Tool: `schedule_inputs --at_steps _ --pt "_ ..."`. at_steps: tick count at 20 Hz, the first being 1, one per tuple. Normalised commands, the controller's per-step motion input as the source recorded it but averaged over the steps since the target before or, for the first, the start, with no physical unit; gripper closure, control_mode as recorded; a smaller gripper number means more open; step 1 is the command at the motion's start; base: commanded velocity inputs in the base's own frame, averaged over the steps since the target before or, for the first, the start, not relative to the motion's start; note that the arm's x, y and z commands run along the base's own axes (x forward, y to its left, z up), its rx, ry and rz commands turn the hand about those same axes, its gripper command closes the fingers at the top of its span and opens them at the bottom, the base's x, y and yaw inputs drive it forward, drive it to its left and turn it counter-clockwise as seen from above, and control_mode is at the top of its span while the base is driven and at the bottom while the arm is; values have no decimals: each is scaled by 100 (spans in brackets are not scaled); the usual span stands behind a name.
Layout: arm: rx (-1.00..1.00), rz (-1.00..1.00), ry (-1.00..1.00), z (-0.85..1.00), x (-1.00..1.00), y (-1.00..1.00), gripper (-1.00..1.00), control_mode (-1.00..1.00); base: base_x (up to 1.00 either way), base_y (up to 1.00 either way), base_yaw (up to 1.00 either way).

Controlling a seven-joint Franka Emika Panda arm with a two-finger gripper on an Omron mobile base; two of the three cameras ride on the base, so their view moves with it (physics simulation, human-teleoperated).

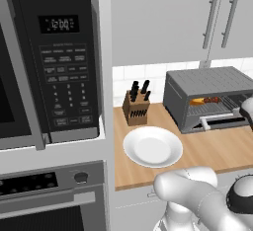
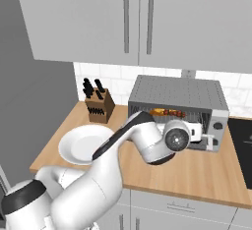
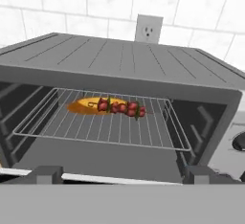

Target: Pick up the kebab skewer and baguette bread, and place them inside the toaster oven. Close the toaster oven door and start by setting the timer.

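Observation:
The toaster oven [image 3: 119,55] stands open on the wooden counter, its door [image 1: 222,122] tilted partly up. On the wire rack [image 3: 95,128] inside lie the golden baguette bread [image 3: 82,106] and the kebab skewer [image 3: 122,107], side by side and touching. The same pair shows in the oven [image 1: 212,79] as bread [image 1: 197,101] and skewer [image 1: 212,99], and again in the right base view as bread [image 2: 157,111] and skewer [image 2: 173,112]. My gripper [image 3: 123,174] hovers just in front of the oven mouth, over the door. It is open and holds nothing.
A white plate [image 1: 153,146] sits on the counter left of the oven, and a knife block [image 1: 136,106] stands behind it. A black microwave [image 1: 54,62] and a wall oven [image 1: 49,195] fill the left. Upper cabinets hang above. A dark cooktop [image 2: 243,145] lies right of the oven.

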Motion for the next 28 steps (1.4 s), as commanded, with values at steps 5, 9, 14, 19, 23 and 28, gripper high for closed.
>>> schedule_inputs --at_steps 5,9,14,19,23,28 --pt "1 -15 0 12 -76 -19 -100 -100 0 0 0" --pt "0 -14 -11 -78 -79 -3 -100 -100 0 0 0" --pt "1 10 -1 -88 52 -6 -100 -100 0 0 0" --pt "1 14 -1 -41 76 0 -100 -100 0 0 0" --pt "4 5 -16 12 34 0 -100 -100 0 0 0" --pt "3 0 -18 23 36 0 -100 -100 0 0 0"
